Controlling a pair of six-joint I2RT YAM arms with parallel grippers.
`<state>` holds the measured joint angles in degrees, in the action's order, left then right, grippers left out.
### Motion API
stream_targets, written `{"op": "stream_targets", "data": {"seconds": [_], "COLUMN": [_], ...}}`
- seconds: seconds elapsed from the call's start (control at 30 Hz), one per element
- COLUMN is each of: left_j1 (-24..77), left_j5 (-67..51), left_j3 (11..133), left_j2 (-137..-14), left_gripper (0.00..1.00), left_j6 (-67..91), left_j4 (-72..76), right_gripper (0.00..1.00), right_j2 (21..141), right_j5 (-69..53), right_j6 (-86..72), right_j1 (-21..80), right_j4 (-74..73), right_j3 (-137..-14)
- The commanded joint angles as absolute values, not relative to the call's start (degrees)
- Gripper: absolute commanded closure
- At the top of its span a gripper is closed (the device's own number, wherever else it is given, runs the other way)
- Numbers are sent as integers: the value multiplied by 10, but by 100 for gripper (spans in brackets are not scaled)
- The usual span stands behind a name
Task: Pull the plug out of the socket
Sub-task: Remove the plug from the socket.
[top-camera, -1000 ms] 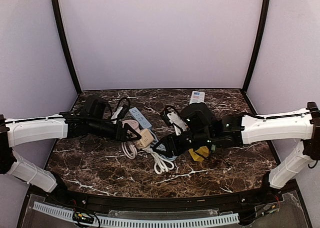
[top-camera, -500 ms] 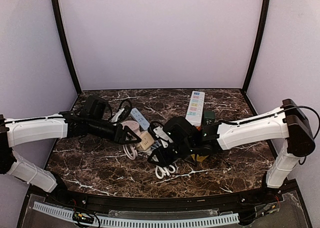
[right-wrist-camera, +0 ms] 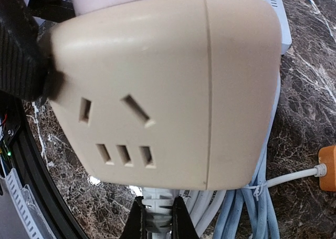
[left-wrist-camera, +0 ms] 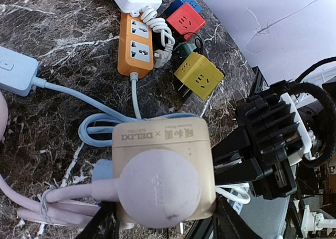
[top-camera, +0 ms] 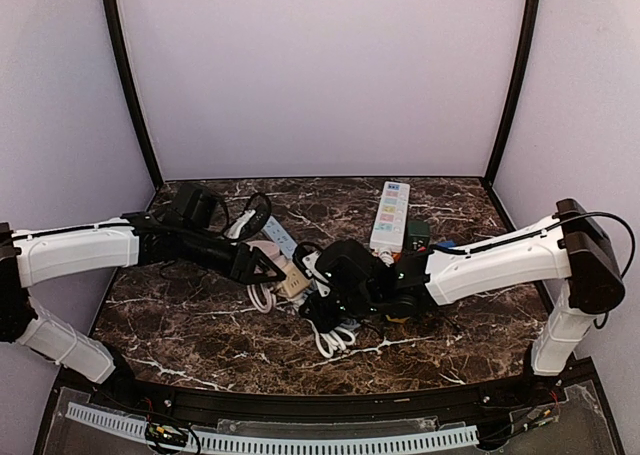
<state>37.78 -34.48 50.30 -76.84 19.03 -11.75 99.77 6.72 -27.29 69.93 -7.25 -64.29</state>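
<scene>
Near the middle of the dark marble table [top-camera: 200,315], a beige plastic cube socket [left-wrist-camera: 163,144] pinched on both sides by the clenched left gripper [top-camera: 268,267], with a round pale-pink plug [left-wrist-camera: 157,189] seated in the face toward the left wrist camera. Just right of it, the right gripper [right-wrist-camera: 156,224], jaws clamped on the ribbed collar of a white plug [right-wrist-camera: 155,210] at the cube's edge, the join itself hidden. Farther right, apart from both jaws: orange power strip [left-wrist-camera: 135,42], yellow cube socket [left-wrist-camera: 198,76], red cube socket [left-wrist-camera: 186,20].
</scene>
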Motion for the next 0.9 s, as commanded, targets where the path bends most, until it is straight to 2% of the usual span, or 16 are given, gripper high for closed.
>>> {"op": "stream_targets", "data": {"seconds": [0.0, 0.33, 0.7, 0.73, 0.87], "left_j1": [384, 383, 379, 379, 379], "left_j5": [-382, -366, -369, -369, -383], "left_j3": [553, 593, 569, 569, 567], "left_j2": [-776, -814, -820, -820, -820], "left_gripper": [99, 99, 99, 99, 99], "left_j6": [116, 37, 44, 44, 52], "left_j4": [-126, -152, -123, -124, -119], "right_gripper": [100, 100, 100, 97, 69], "right_j2": [984, 984, 973, 971, 975], "right_j5": [117, 139, 195, 200, 209], "right_j6": [-279, -208, -260, -267, -280], "right_j1": [708, 738, 744, 744, 747], "right_j4": [-27, -32, -40, -38, -6], "right_j3": [-638, -629, -618, -618, -607]}}
